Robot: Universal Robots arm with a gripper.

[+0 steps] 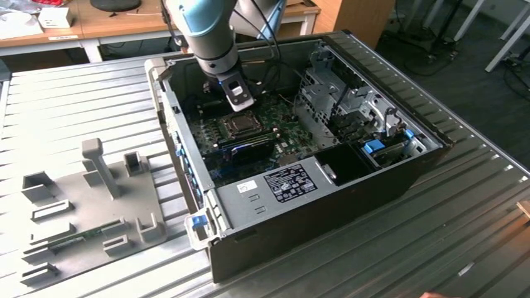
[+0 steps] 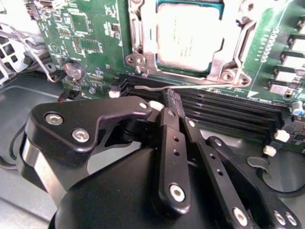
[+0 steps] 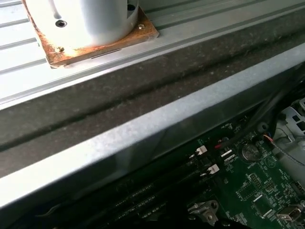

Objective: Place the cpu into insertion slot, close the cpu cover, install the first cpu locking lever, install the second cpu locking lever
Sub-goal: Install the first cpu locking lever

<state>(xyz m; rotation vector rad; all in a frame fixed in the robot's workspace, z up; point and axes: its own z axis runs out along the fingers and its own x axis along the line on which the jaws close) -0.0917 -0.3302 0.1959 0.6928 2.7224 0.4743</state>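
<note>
In the second wrist view the cpu (image 2: 188,36) lies flat in the insertion slot (image 2: 136,59). The silvery cpu cover (image 2: 228,59) is down around the cpu. A thin metal locking lever (image 2: 209,87) runs along the socket's edge, beside the black memory slots. My gripper (image 2: 172,98) has its black fingers closed together, and the tip is right at that lever with nothing held between them. In the exterior view the gripper (image 1: 238,102) hangs inside the open computer case just above the insertion slot (image 1: 241,124).
The computer case (image 1: 331,186) lies open on a ribbed metal table. Its drive cage (image 1: 348,99) is at the exterior view's right. A grey fixture plate (image 1: 91,198) lies at the exterior view's left. Long memory slots (image 2: 228,107) and a coin battery (image 2: 74,70) border the socket.
</note>
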